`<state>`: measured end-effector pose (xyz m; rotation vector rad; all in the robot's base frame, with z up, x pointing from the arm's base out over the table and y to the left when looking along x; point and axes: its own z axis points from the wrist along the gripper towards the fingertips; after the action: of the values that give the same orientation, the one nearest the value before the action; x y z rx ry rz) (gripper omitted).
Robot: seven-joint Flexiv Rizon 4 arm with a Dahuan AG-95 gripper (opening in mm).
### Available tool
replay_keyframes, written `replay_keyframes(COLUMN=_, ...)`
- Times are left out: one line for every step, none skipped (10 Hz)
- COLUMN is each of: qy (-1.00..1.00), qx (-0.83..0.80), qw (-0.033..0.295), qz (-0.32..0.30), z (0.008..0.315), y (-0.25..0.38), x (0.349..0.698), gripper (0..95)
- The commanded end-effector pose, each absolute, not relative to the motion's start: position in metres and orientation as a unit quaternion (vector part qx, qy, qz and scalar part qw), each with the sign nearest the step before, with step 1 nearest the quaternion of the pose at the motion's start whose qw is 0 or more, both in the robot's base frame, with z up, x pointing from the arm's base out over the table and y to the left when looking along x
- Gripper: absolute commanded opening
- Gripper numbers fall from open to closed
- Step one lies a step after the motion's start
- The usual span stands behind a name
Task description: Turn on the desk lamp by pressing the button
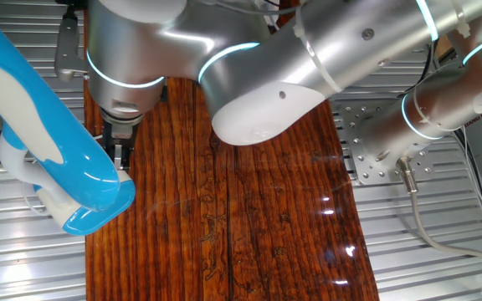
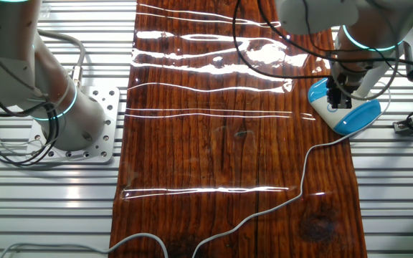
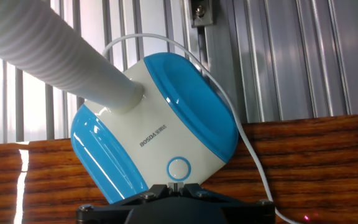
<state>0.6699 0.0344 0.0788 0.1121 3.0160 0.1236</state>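
lamp (image 3: 160, 137): stands at the edge of the wooden bench (image 2: 235, 143), its base partly on the wood and partly over the slatted metal surface (image 2: 49, 208) beside it.
lamp base: blue and white, glossy, rounded; dark lettering on the white face.
button (image 3: 178, 168): round, white with a blue ring, on the lower white face of the base.
lamp neck (image 3: 48, 53): white ribbed tube rising from the top of the base toward the upper left of the hand view.
lamp head (image 1: 48, 117): long sky-blue and white body, tilted, filling the left side of one fixed view.
cord (image 2: 303, 179): thin, white; runs from the base across the bench to its near edge.
gripper (image 1: 120, 155): directly above the base, pointing down at it; in the hand view the button sits just ahead of the dark gripper body.
gripper state: closed.
arm (image 1: 308, 58): silver with glowing cyan rings, reaching over the bench.
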Motion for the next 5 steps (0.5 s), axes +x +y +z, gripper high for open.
replay_keyframes(qy=0.997, qx=0.038, qw=0.061, qz=0.039, z=0.0789, y=0.0346, x=0.6692, gripper=0.0)
replay_keyframes(qy=0.996, qx=0.041, qw=0.062, qz=0.04, z=0.0789, y=0.0346, x=0.6692, gripper=0.0)
replay_keyframes(qy=0.996, qx=0.037, qw=0.069, qz=0.04, z=0.0789, y=0.0346, x=0.6692, gripper=0.0)
replay_keyframes(qy=0.996, qx=0.036, qw=0.069, qz=0.041, z=0.0789, y=0.0346, x=0.6692, gripper=0.0)
replay_keyframes(qy=0.996, qx=0.035, qw=0.067, qz=0.041, z=0.0789, y=0.0346, x=0.6692, gripper=0.0)
